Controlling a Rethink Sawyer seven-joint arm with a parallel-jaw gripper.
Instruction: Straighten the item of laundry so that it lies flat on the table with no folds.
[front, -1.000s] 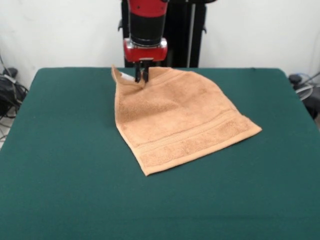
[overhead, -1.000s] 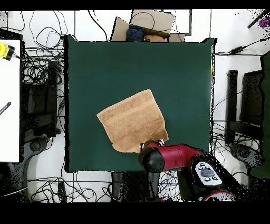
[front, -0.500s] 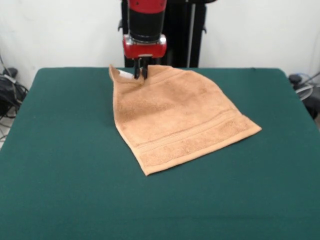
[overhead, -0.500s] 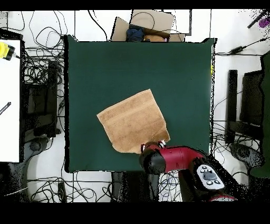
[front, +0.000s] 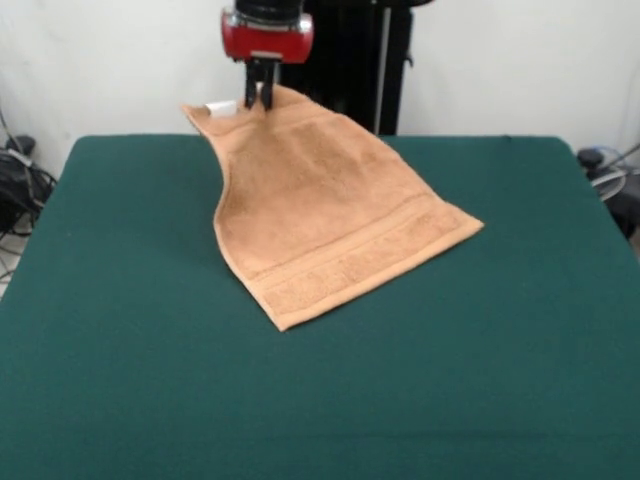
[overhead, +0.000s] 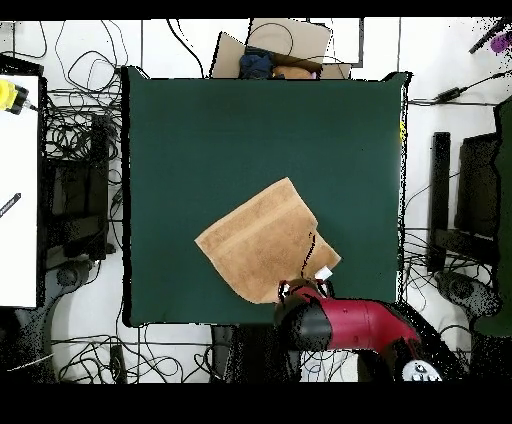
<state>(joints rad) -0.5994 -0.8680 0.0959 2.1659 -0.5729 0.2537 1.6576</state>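
Lying nearest the camera in the front view, the towel's (front: 330, 215) front corner and banded border rest flat on the green table (front: 150, 380). From there the cloth slopes up toward the far side, where the gripper (front: 259, 97) is clenched on its far edge, holding that edge off the table, with a white label (front: 221, 107) showing just beside the grip. The overhead view puts the lifted edge close to the table's edge on the robot's side. To do this step well, I judge the pull should stay low and even, then lower the edge without letting it curl under, keeping the whole towel on the table.
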